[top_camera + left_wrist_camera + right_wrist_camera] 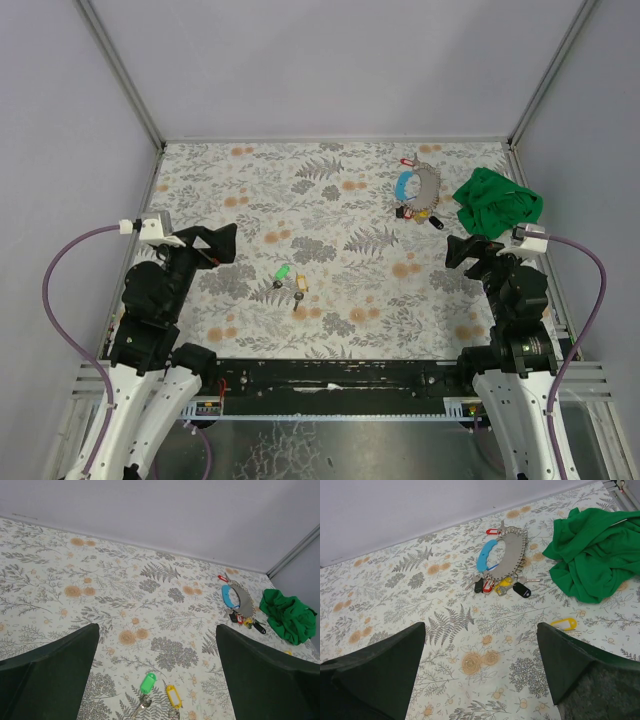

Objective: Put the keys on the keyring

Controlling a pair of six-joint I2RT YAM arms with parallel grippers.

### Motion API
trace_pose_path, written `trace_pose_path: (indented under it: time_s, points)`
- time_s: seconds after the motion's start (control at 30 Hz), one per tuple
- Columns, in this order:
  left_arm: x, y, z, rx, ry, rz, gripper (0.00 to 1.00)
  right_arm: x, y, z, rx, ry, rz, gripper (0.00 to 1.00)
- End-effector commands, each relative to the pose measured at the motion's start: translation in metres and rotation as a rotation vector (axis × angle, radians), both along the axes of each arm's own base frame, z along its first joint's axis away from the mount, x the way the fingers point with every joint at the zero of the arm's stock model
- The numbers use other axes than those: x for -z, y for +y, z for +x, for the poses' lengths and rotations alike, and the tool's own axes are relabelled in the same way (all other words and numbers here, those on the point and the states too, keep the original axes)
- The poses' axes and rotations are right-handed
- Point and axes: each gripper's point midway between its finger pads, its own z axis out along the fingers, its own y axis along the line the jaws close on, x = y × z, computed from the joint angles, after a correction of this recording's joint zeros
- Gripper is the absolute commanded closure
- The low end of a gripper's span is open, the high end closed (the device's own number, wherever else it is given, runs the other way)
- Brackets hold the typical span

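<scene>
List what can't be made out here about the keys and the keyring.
- Green key and yellow key: left wrist view, metal ends cut off by the bottom edge; top view, too small.
- Keyring: where it opens is too small in every view; its hung keys overlap.
- Green cloth: anything beneath is hidden.

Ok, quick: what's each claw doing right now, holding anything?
Left claw: open, holding nothing.
Right claw: open, holding nothing.
</scene>
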Motion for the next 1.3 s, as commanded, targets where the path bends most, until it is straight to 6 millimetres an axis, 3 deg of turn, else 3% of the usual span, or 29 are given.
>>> trace_pose_path:
  time_s: [0.0, 0.3, 0.43, 0.57, 0.8, 1.0, 1.13, 1.27]
  points:
    - [0.0, -0.002, 0.002, 0.011, -0.006, 0.002, 0.0, -0.02, 0.001, 0.002, -0.004, -0.063, 0.006, 0.01]
    - [0.0, -0.002, 0.003, 0.009, -0.005, 0.004, 0.0, -0.025, 0.019, 0.014, -0.1, -0.136, 0.028, 0.01]
    - [0.002, -0.001, 0.003, 0.008, 0.001, 0.013, 0.0, -0.02, 0.027, 0.02, -0.15, -0.087, -0.004, 0.01]
    - [0.004, -0.002, 0.004, 0.014, 0.005, 0.02, 0.0, -0.009, 0.032, 0.04, -0.171, -0.005, 0.005, 0.01]
    - [0.006, -0.003, 0.004, 0.016, 0.017, 0.033, 0.0, 0.028, 0.024, 0.092, -0.084, 0.127, 0.032, 0.01]
    - [0.009, -0.002, 0.006, 0.013, 0.029, 0.045, 0.0, 0.048, 0.019, 0.141, -0.034, 0.136, 0.02, 0.0]
    - [0.01, -0.004, 0.004, 0.027, 0.029, 0.059, 0.0, 0.069, 0.005, 0.182, 0.077, 0.162, 0.037, 0.06]
    - [0.01, -0.003, 0.003, 0.03, 0.026, 0.065, 0.0, 0.094, 0.0, 0.223, 0.129, 0.214, 0.067, 0.21]
